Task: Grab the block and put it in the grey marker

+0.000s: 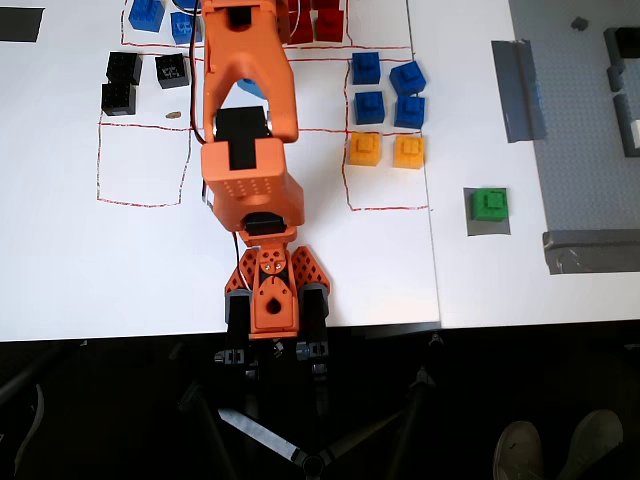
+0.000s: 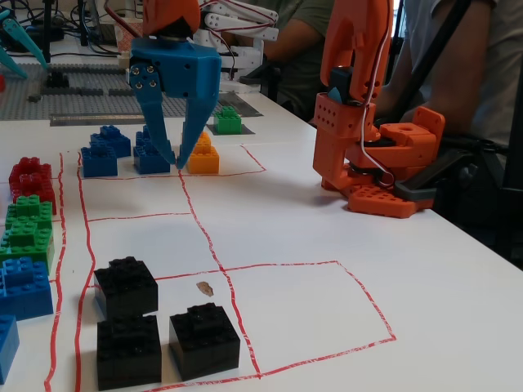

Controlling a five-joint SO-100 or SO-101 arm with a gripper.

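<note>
The green block (image 1: 490,203) sits on the small grey marker (image 1: 488,226) at the right of the white table, beyond the blue and orange bricks. In the fixed view the block (image 2: 227,120) shows far back on the marker (image 2: 243,129). My blue gripper (image 2: 176,163) hangs pointing down above the table, well away from the block. Its jaws are shut and hold nothing. In the overhead view the orange arm hides most of the gripper (image 1: 252,90).
Blue bricks (image 1: 388,90) and orange bricks (image 1: 385,150) lie between arm and block. Black bricks (image 1: 135,80) are at the upper left. Red (image 2: 31,180) and green (image 2: 29,224) bricks show at the fixed view's left. Grey tape strips (image 1: 520,90) and a grey baseplate (image 1: 590,120) lie at the right.
</note>
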